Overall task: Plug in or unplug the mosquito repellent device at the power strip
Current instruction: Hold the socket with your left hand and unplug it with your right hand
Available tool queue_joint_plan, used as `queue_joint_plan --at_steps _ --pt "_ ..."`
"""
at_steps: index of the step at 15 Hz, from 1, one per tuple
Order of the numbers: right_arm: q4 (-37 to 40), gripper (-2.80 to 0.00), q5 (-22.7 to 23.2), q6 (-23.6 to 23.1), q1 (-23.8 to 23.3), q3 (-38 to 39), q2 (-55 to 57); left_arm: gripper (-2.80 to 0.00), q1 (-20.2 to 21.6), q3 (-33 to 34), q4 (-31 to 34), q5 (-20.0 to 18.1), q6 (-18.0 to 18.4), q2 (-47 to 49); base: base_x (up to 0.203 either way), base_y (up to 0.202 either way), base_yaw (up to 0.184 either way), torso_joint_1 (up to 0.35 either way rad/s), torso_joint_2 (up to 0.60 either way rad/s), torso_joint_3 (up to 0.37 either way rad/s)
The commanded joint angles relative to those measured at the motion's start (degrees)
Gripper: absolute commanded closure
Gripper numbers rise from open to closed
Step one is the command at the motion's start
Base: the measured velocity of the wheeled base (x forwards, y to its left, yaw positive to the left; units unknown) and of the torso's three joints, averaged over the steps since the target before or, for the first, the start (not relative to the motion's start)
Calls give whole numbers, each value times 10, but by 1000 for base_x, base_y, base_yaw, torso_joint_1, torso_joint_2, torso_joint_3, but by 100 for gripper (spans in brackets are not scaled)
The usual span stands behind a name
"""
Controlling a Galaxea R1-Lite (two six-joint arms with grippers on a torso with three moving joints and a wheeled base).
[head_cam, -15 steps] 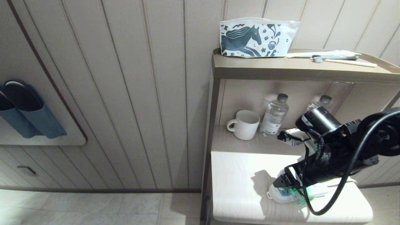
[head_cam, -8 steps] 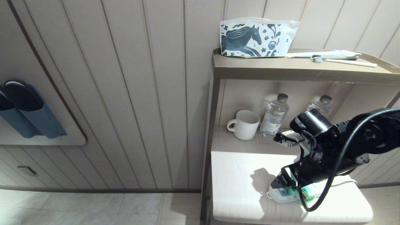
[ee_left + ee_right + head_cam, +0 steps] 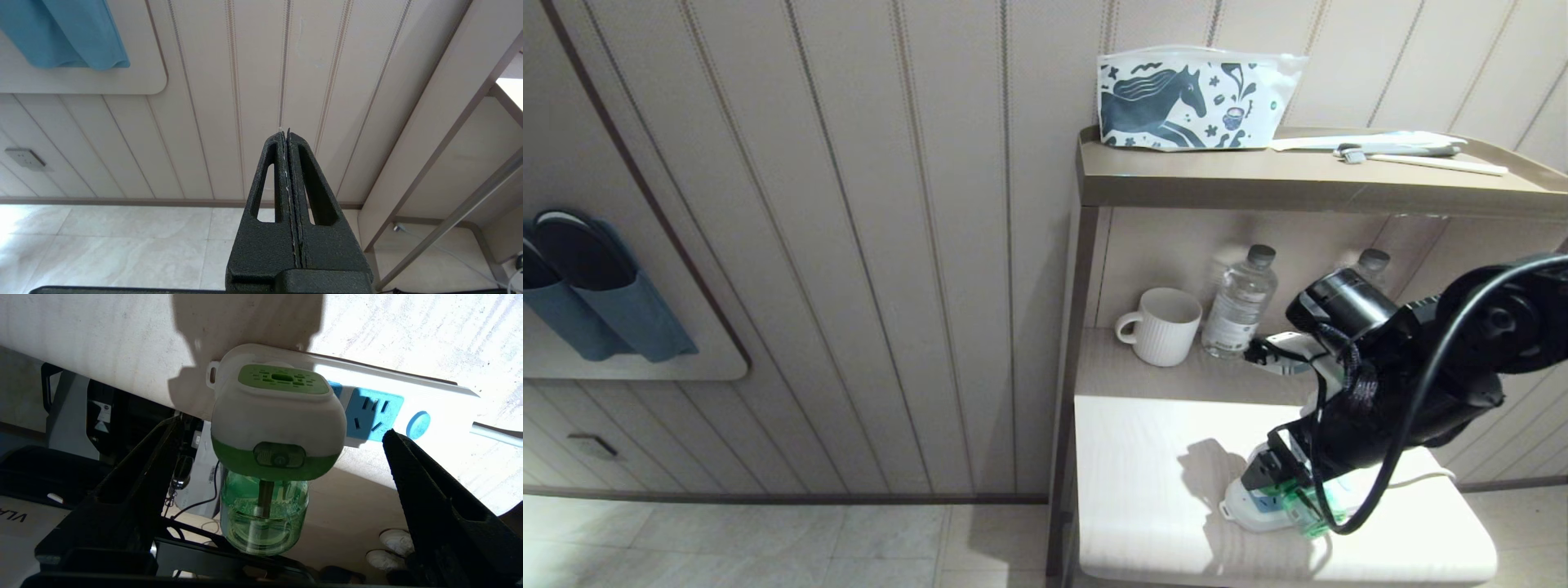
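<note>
Mosquito repellent device (image 3: 278, 428) between spread right gripper (image 3: 282, 465) fingers (untouched).

Our right arm (image 3: 1405, 384): matte black housings w/ a round cylindrical cap, one white bracket, thick black cable looping off it. Both grippers' fingers (image 3: 286, 212) are textured black plastic triangles w/ slotted cutouts.

The mosquito repellent device (image 3: 279, 420) has a white head, a green vented oval patch on top, a green band below and a translucent green bottle. The power strip (image 3: 380, 404) is white with light-blue socket faces and a round blue button. The right pincer (image 3: 282, 469) is black. The pouch (image 3: 1194, 98) is white with a dark teal horse print. The mug (image 3: 1161, 326) is white and ribbed. The wall panels (image 3: 890, 245) are beige with thin stripes.
</note>
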Motion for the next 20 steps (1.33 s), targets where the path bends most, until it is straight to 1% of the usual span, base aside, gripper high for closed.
queue_joint_plan --at_steps 1,11,12,20 --pt "7 -280 0 0 1 -2 0 0 0 0 0 0 0 0 0 0 0 0 0 0" --pt "7 -280 0 -3 1 10 11 0 0 0 0 0 0 0 0 0 0 0 0 0" --pt "7 0 0 -2 1 12 16 0 0 0 0 0 0 0 0 0 0 0 0 0" --pt "3 0 1 0 3 14 28 0 0 1 -2 1 0 0 0 0 0 0 0 0"
